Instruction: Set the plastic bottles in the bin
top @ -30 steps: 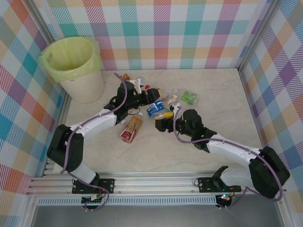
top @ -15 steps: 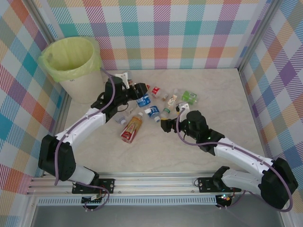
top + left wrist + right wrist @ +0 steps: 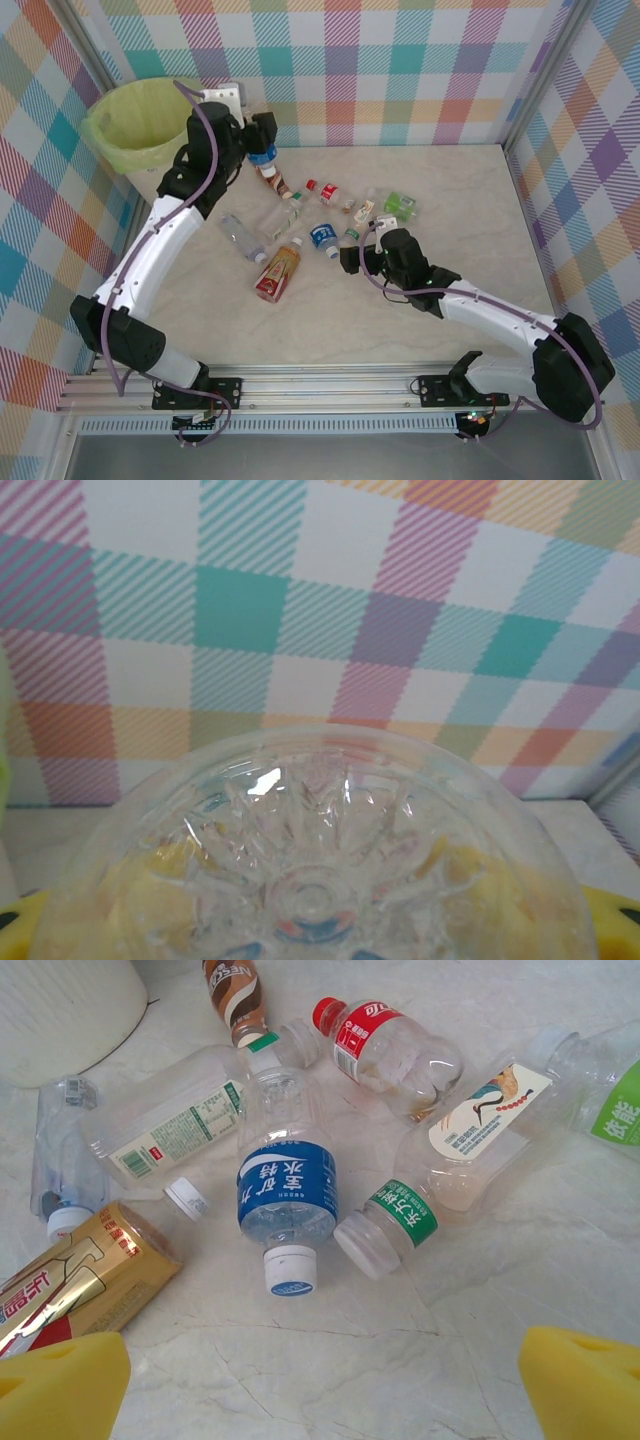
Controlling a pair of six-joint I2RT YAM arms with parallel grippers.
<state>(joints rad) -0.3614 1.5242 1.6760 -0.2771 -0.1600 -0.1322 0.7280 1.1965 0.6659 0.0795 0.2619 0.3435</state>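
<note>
The left gripper (image 3: 260, 138) is hanging raised above the far left part of the tabletop (image 3: 460, 200), just to the right of the bin's rim, and it is clamping a clear bottle with a blue label (image 3: 266, 156). In the left wrist view that bottle's ribbed base (image 3: 315, 880) is sitting between the yellow pads (image 3: 612, 920).

The bin (image 3: 150, 140) is standing in the far left corner, its yellow-green bag folding over the rim.

The right gripper (image 3: 350, 258) is hovering low near the middle of the tabletop with its jaws spread wide and nothing between them. Its yellow pads (image 3: 60, 1385) are framing the pile lying just beyond it.

In that pile, a blue-labelled bottle (image 3: 288, 1195) is pointing its white cap toward the right gripper. A green-labelled bottle (image 3: 405, 1212) is lying just beside it. A red-labelled bottle (image 3: 385, 1045) and a brown-labelled bottle (image 3: 235, 995) are lying further off. A white-labelled bottle (image 3: 165, 1120), a plain clear bottle (image 3: 60, 1170) and a gold-and-red bottle (image 3: 70, 1285) are lying to the left.
</note>
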